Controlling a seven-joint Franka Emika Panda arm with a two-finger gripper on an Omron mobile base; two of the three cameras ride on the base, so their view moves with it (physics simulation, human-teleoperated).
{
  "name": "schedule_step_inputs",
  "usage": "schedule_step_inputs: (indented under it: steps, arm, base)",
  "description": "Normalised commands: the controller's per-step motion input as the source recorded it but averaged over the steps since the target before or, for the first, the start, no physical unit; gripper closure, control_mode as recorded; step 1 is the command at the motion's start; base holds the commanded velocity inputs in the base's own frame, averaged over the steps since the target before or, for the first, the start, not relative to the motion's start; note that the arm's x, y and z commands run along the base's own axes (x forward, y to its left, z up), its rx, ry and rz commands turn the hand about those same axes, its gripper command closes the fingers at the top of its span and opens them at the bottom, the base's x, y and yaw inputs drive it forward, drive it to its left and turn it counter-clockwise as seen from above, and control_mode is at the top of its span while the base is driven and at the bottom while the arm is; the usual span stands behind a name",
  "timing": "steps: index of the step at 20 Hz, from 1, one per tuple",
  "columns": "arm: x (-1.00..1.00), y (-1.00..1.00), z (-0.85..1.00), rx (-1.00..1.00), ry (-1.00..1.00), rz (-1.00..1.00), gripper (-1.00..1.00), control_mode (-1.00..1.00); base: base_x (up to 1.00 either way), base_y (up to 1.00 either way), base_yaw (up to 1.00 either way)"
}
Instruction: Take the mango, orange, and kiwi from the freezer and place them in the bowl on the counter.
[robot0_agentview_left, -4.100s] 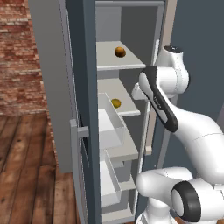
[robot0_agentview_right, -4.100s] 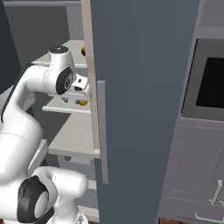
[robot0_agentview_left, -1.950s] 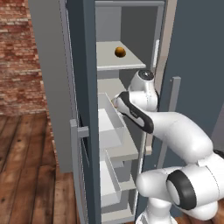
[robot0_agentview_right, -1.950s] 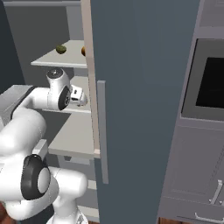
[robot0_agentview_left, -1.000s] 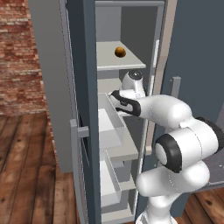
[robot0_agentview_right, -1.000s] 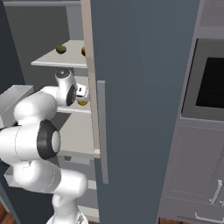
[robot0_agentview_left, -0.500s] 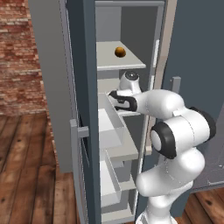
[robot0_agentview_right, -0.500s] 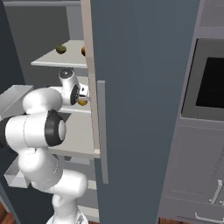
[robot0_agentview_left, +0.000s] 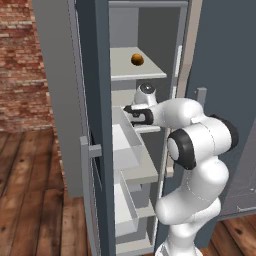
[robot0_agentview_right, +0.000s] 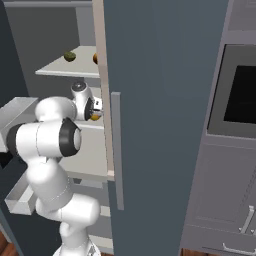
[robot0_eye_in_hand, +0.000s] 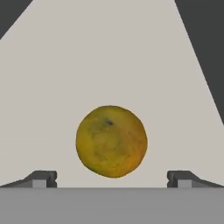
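The freezer (robot0_agentview_left: 95, 75) stands open, its long door (robot0_agentview_right: 160, 100) swung out beside my arm. On the middle shelf lies the mango (robot0_eye_in_hand: 111, 141), a golden-yellow fruit, also glimpsed past the door edge as the mango (robot0_agentview_right: 94, 117). My gripper (robot0_eye_in_hand: 111, 178) is open just in front of it, one fingertip to each side and neither touching it; the gripper (robot0_agentview_left: 131, 113) reaches in over that shelf. The orange (robot0_agentview_left: 137, 59) sits on the upper shelf, and the kiwi (robot0_agentview_right: 69, 56) lies to its left. The bowl and the counter are out of view.
White bins jut out from the inside of the open door, to the left of my arm. The freezer's side wall (robot0_agentview_left: 180, 60) hems the hand in. A dark oven window (robot0_agentview_right: 240, 90) and grey cabinet fronts (robot0_agentview_right: 220, 200) stand to the right, a brick wall (robot0_agentview_left: 25, 60) to the left.
My arm has folded in and pushed the hand deeper over the middle shelf toward the mango. The jaws have stayed open. The fruits have not moved.
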Motion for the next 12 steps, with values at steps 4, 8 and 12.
schedule_step_inputs:
  steps: [4,8,12]
  arm:
    - [0.29,0.0,-0.1,0.0,0.0,0.0,-1.0,-1.0]
    - [0.36,0.0,-0.13,0.0,0.0,0.0,-1.0,-1.0]
    - [0.24,0.0,-0.2,0.0,0.0,0.0,-1.0,-1.0]
  base:
    - [0.0,0.0,0.0]
    - [0.0,0.0,0.0]
    - [0.0,0.0,0.0]
